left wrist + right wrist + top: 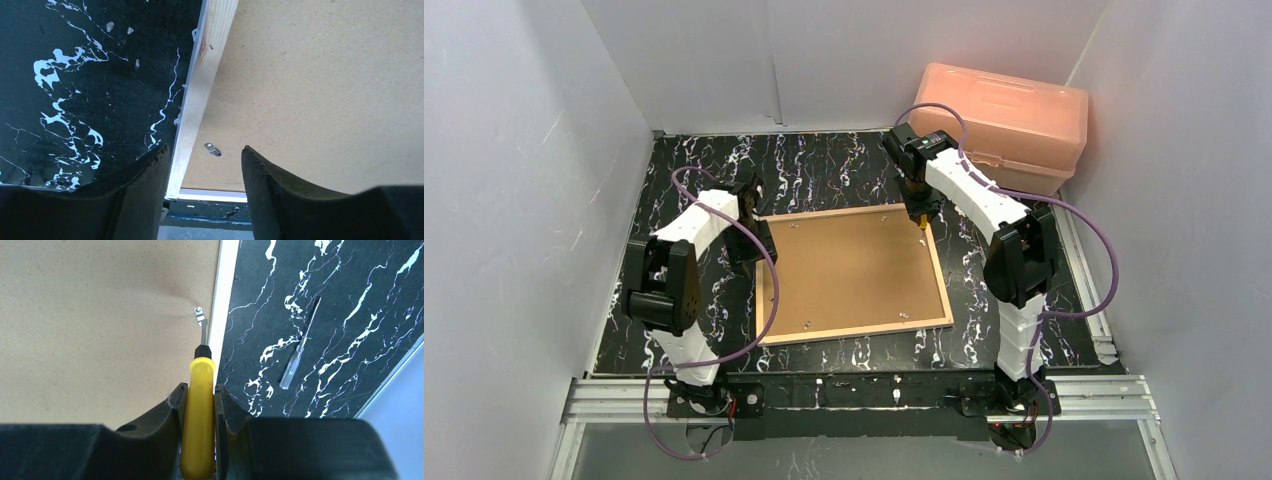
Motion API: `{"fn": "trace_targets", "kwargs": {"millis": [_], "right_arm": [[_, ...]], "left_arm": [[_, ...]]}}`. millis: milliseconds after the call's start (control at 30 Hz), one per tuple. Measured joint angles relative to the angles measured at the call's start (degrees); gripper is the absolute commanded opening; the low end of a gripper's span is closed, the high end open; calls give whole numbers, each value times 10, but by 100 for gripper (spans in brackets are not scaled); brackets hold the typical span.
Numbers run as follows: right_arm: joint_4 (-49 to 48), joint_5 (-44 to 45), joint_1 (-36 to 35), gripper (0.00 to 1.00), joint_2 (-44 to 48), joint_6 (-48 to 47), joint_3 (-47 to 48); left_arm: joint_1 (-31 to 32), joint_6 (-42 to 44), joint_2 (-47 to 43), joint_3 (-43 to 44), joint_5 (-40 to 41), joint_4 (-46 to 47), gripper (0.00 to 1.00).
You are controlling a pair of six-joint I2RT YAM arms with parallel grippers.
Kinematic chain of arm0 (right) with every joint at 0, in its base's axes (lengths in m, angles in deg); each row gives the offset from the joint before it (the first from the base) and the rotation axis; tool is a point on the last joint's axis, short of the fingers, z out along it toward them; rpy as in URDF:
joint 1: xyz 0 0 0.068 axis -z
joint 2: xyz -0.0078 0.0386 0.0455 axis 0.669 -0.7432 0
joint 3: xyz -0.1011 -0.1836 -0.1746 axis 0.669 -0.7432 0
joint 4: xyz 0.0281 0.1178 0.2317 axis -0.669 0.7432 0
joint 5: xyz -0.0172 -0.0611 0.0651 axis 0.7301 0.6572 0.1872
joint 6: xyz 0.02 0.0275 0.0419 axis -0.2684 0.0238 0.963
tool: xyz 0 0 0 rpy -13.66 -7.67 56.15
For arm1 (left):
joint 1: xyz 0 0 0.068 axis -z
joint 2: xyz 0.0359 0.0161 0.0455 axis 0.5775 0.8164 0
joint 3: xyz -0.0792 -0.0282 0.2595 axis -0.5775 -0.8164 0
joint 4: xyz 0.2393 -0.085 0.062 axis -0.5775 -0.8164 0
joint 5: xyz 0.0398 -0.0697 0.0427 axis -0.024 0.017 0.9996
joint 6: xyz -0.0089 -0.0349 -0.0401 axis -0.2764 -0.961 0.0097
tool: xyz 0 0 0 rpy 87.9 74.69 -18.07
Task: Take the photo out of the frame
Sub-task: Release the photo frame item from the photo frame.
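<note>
Several clips [213,149] on backing board [854,265]; right tool's [200,389] yellow screwdriver [201,371] at one.

Robot lab cell: white partition walls [514,150], aluminium base rail [614,398], black marbled tabletop [824,165].

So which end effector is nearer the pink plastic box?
Right. The right end effector, gripping a yellow-handled screwdriver, is at the far right corner of the frame, just short of the pink plastic box; the left end effector is at its left edge, across the backing board.
</note>
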Motion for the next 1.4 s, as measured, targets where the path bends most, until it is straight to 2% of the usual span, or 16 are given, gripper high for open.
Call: {"fn": "trace_targets", "kwargs": {"millis": [967,1400], "right_arm": [[-4,12,0,1,-27,-3,-4],[7,-25,6,1,-27,-17,-4]], "left_arm": [[-19,9,52,-9,0,15,37],[-19,10,53,-9,-5,15,27]]}}
